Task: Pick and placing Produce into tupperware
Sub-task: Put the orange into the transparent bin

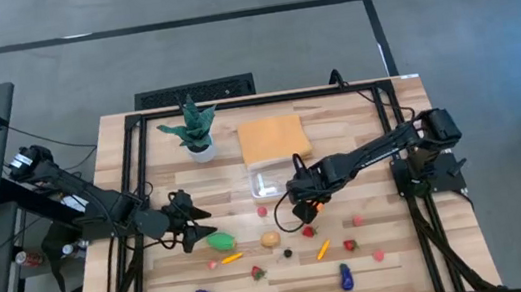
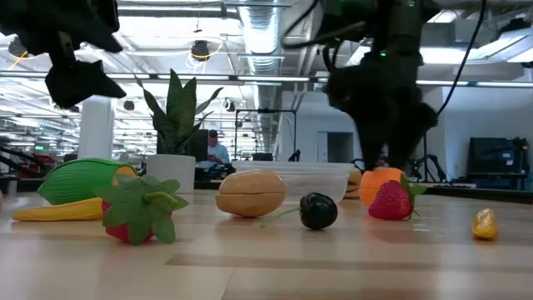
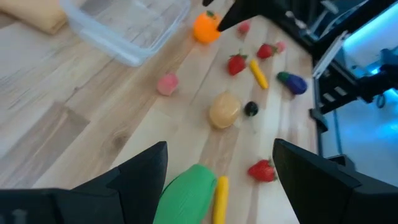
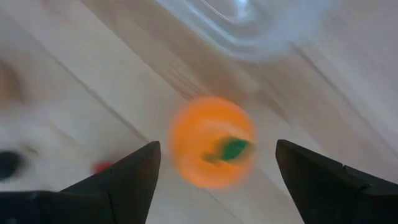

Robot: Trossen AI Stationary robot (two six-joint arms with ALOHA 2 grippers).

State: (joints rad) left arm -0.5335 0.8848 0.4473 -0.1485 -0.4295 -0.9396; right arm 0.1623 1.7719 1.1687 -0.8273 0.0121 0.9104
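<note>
A: Which step was in hand?

B: A pick. The right gripper [image 4: 214, 171] hung over the middle of the table, above the small orange fruit [image 4: 212, 142]. Its fingers were spread wide, one on each side of the fruit, and held nothing.

A: And the container?

B: The clear container [image 1: 271, 180] lay just beside that fruit, toward the far edge, touching the orange cloth [image 1: 274, 138]. It looked empty. The other toy pieces were scattered toward the near edge.

A: The left arm?

B: The left gripper [image 1: 190, 226] hovered left of centre, over the green vegetable [image 1: 220, 240], partly open and empty too.

A: What did the next move call for?

B: I'd judge lowering around the orange fruit, closing gently since it's round and may roll, then a short carry to the container.
</note>
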